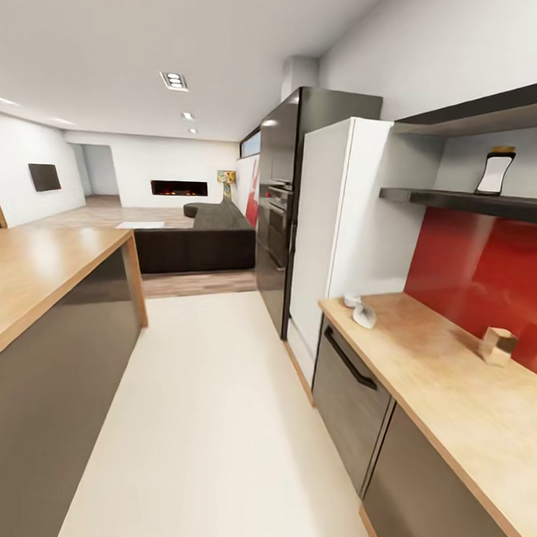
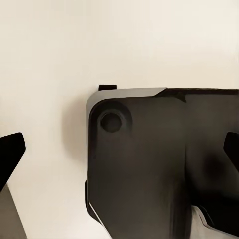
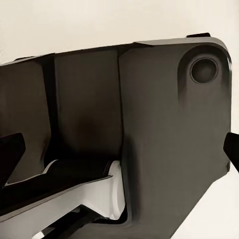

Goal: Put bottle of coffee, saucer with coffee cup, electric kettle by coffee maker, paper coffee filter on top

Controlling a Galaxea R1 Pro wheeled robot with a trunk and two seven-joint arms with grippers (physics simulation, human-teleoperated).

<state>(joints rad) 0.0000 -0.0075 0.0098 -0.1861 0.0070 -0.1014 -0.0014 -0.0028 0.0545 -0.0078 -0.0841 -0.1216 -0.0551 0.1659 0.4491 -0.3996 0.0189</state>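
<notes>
Bottle [image 1: 495, 170] stands upright on shelf [image 1: 467, 201], up and fwd-right of robot, so right arm's nearer. Both grippers: fingertips spread, holding nothing.

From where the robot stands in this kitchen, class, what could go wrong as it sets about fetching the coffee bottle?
1. The coffee bottle stands high on a dark shelf beneath another shelf, so a reach could knock it over.
2. A white cup sits near the countertop edge; a passing arm might sweep it off.
3. The aisle between counter and island looks narrow, so the base may bump cabinets.
</notes>
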